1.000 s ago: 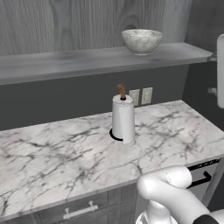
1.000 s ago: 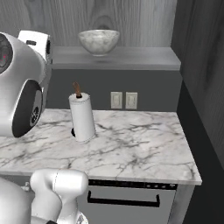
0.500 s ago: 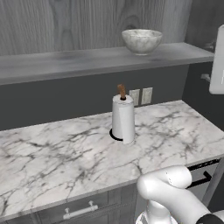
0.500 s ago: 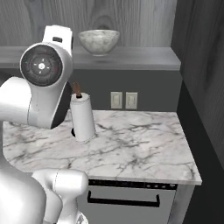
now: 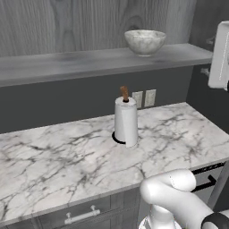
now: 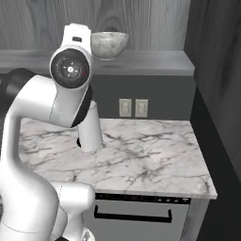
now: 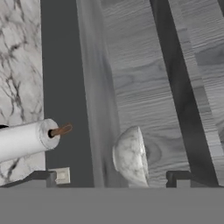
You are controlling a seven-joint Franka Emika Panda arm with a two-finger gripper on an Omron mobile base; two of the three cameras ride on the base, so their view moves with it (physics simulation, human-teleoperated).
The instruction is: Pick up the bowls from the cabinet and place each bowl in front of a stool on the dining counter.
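Observation:
A white-grey marbled bowl point(image 5: 144, 41) stands upright toward the right end of the cabinet's long grey shelf point(image 5: 67, 62). The right base view has the bowl point(image 6: 109, 44) just behind my raised arm, on the shelf point(image 6: 155, 61). The hand view is rolled sideways. In it the bowl point(image 7: 131, 156) lies near the bottom, against the shelf point(image 7: 98, 87) and the wood-grain panelling. My gripper point(image 7: 111, 179) is open, its two dark fingertips point(image 7: 43, 177) standing wide on either side of the bowl and well short of it. Nothing is between the fingers.
A paper towel roll point(image 5: 126, 120) on a dark base stands on the marble counter point(image 5: 53, 156) over grey drawers, below the shelf. Two wall outlets point(image 5: 144, 98) sit behind it. A dark wall panel point(image 6: 216, 94) closes off the right side. A dishwasher front with a black handle point(image 6: 132, 217) is under the counter.
My arm has swung up and toward the shelf. In the right base view the wrist has moved from the left edge to just in front of the bowl. The bowl has not moved.

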